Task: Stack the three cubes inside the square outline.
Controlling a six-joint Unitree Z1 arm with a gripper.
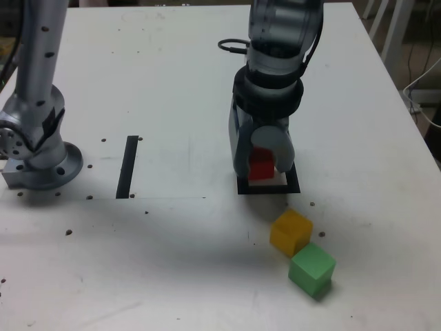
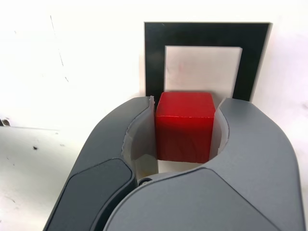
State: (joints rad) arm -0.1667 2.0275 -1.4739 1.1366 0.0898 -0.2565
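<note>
Pincer (image 2: 188, 99), nearest the wrist camera, is closed on the red cube (image 2: 185, 126), one finger against each of two opposite sides. I find the red cube at the square outline (image 1: 293, 181); in the exterior view it shows within the frame, toward its 9 o'clock side. Whether its base rests on the worktop (image 1: 193, 262) or hangs just above, I cannot tell.

Progress, in my judgement: first placement under way, release outstanding. No stack exists. Two cubes remain to be added. From the outline in the exterior view, the yellow cube (image 1: 291, 233) lies at 5 o'clock, with the green cube (image 1: 312, 269) just beside it, farther out at 5 o'clock. Both sit turned cornerwise to the frame; contact between them is unconfirmed.

Materials: the cubes are plain and solid-coloured, with flat faces; I note a pale, slightly rough line along one red edge. Pincer fingers are smooth dark grey with curved, hooked ends and paler inner surfaces. I record the outline as flat, matte black, square-cornered, around a white centre. A straight black strip (image 1: 127, 167) lies at its 9 o'clock. Worktop finish is white, marked by dark specks and a thin seam.
</note>
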